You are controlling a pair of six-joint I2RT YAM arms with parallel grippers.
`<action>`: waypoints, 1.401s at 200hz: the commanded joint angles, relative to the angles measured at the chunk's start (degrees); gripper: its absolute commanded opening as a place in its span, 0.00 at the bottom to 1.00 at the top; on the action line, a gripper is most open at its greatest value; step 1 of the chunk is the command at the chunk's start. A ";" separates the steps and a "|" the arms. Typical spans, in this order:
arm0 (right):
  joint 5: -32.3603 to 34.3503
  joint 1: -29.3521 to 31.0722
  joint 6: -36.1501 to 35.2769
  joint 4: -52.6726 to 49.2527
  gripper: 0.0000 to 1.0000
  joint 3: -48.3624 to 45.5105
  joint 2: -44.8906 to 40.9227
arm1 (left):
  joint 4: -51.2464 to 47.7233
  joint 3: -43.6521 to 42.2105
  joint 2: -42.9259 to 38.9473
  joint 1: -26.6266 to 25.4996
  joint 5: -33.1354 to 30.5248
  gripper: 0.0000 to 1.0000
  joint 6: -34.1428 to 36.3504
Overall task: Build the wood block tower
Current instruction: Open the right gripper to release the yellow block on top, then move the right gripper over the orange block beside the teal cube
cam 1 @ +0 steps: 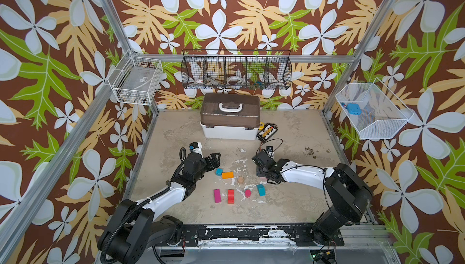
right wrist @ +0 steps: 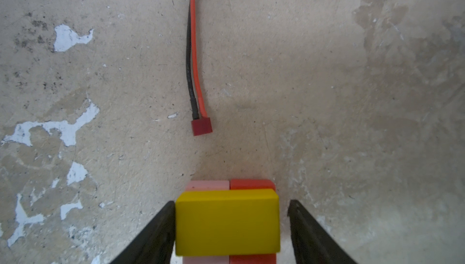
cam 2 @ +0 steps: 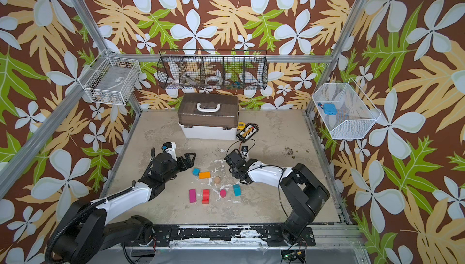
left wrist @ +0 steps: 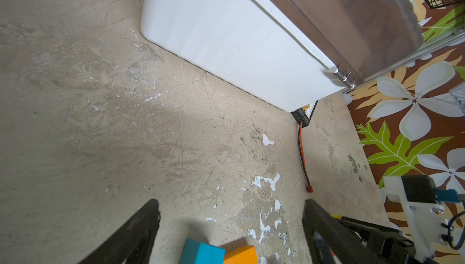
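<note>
Yellow block (right wrist: 227,215) tops the low tower (right wrist: 226,237), lying across a pink block (right wrist: 207,184) and an orange-red block (right wrist: 251,184) set side by side, right of centre on the table (right wrist: 352,99). Right gripper (right wrist: 231,202) straddles the yellow block with jaws parted: one finger (right wrist: 158,230) touches its side, the other stands clear. Left gripper (left wrist: 231,201) gapes empty beside a teal cube (cam 1: 219,171) and an orange bar (cam 1: 227,175).
</note>
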 commanded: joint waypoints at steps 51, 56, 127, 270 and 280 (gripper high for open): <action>0.86 -0.03 0.27 -0.49 0.71 -0.13 -0.47 | 1.04 0.47 0.18 0.05 0.26 0.90 -0.61; 0.86 -0.10 0.30 -0.51 0.71 -0.13 -0.50 | 0.97 0.47 0.20 0.05 0.19 0.90 -0.61; 1.90 0.91 -0.29 -3.22 0.74 -0.27 -9.13 | 0.71 0.29 -0.84 0.05 -0.52 0.90 -0.46; -7.93 17.80 -5.60 0.43 0.86 16.57 5.55 | -1.21 -9.99 -24.52 0.05 -21.61 1.00 -2.43; -7.84 17.81 -5.95 -0.72 0.86 18.90 8.10 | -1.27 -9.82 -24.09 0.05 -22.05 1.00 -2.37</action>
